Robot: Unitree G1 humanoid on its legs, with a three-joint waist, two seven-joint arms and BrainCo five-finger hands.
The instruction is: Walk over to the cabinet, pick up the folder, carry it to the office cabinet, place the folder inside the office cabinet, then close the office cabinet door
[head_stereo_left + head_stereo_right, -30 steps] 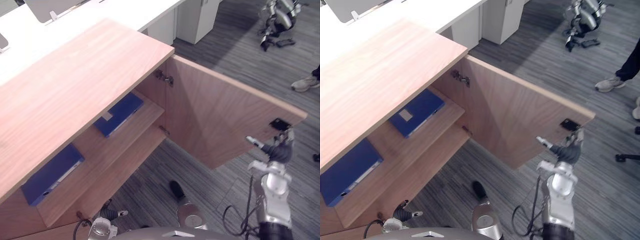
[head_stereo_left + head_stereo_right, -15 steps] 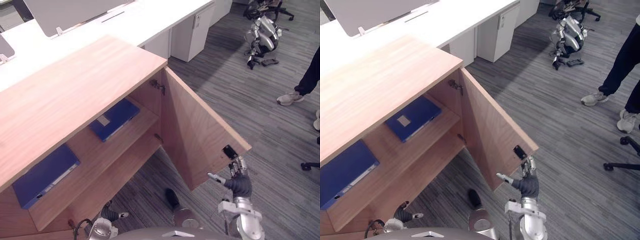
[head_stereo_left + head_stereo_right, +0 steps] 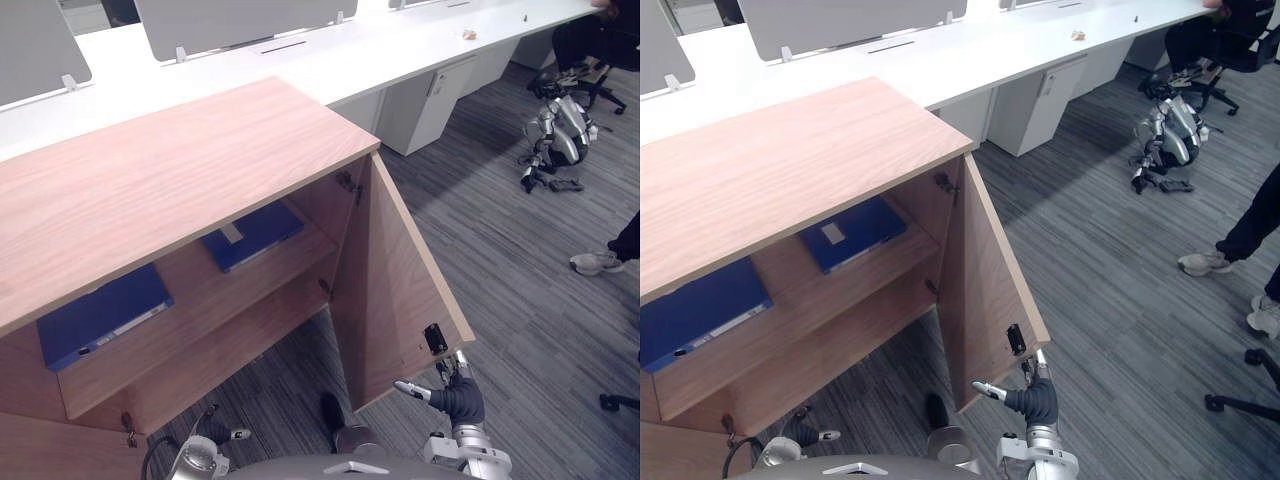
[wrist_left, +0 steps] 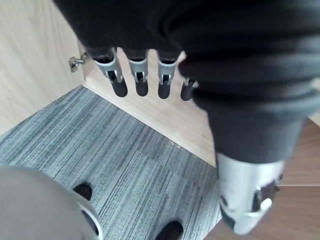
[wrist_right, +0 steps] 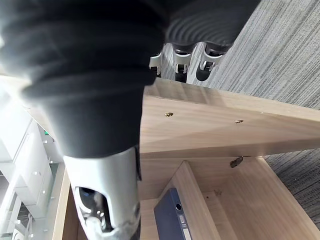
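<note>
Folder (image 3: 253,233) on shelf (image 3: 200,295), right hand (image 3: 452,398) at door (image 3: 395,270) edge — well apart

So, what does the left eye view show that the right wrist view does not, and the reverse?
Left eye view, not the wrist view: the cabinet top, the left blue folder and right blue folder on the shelf, the black latch on the door, the left robot hand, open, a person's shoe. Right wrist view, not the eye view: two screws in wood beside the fingers. Both: the half-open door, the right robot hand at its free edge, one blue folder, grey carpet.
</note>
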